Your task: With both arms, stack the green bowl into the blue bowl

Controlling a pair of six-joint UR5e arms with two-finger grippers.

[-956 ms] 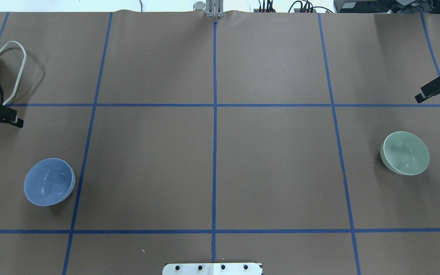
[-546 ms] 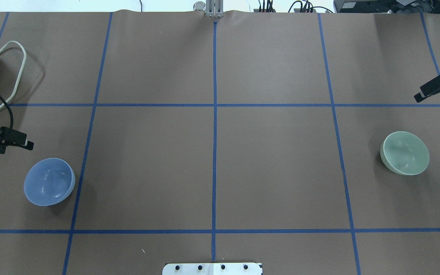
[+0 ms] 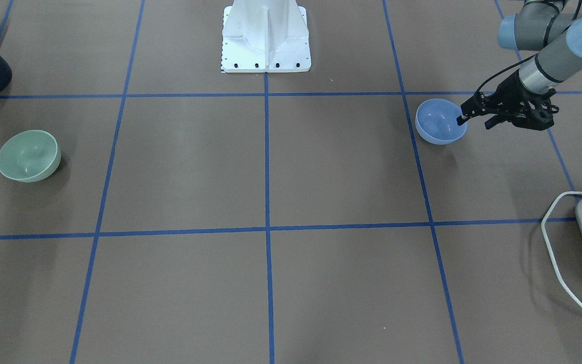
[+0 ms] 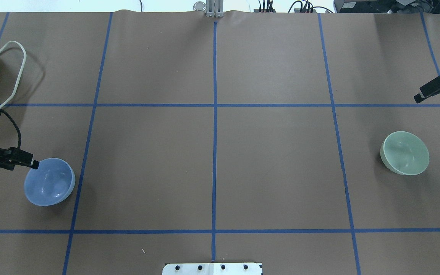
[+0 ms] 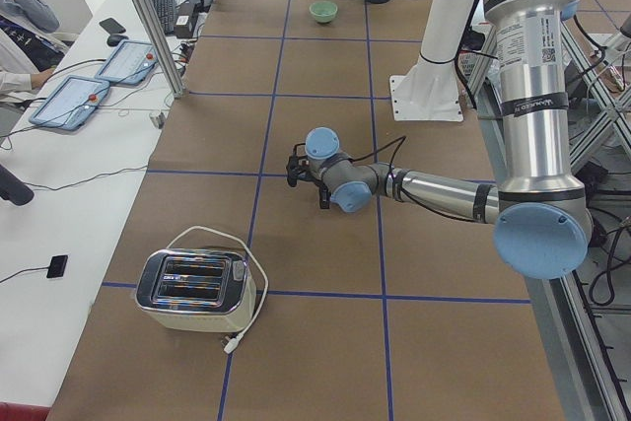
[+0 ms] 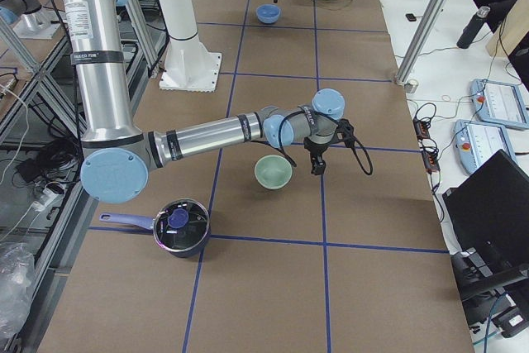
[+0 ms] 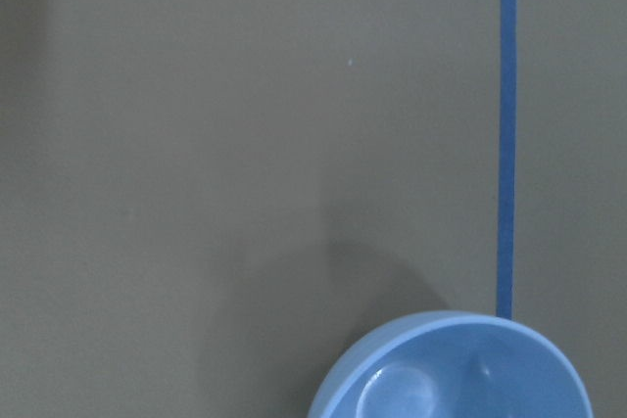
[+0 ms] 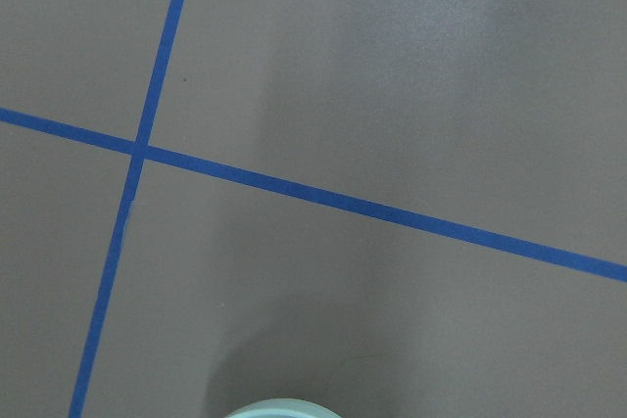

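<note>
Front view: the left claw [image 3: 474,123] looks spread, with 1 fingertip right at the rim of the blue bowl [image 3: 440,124]. The green bowl [image 3: 28,155] sits well apart on the far side of the table [image 3: 271,167].

Overhead: the right claw [image 4: 420,96] hangs near the green bowl, cut off at the edge. It's spread, not pinched.

Left side: toaster [image 5: 195,290] up close.

Right side: pot [image 6: 180,226] near the green bowl.

Wrist cams: just a slice of each bowl.

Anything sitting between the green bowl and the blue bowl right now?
No objects: the overhead view shows only brown table cover crossed by blue tape lines between the green bowl and the blue bowl.
</note>
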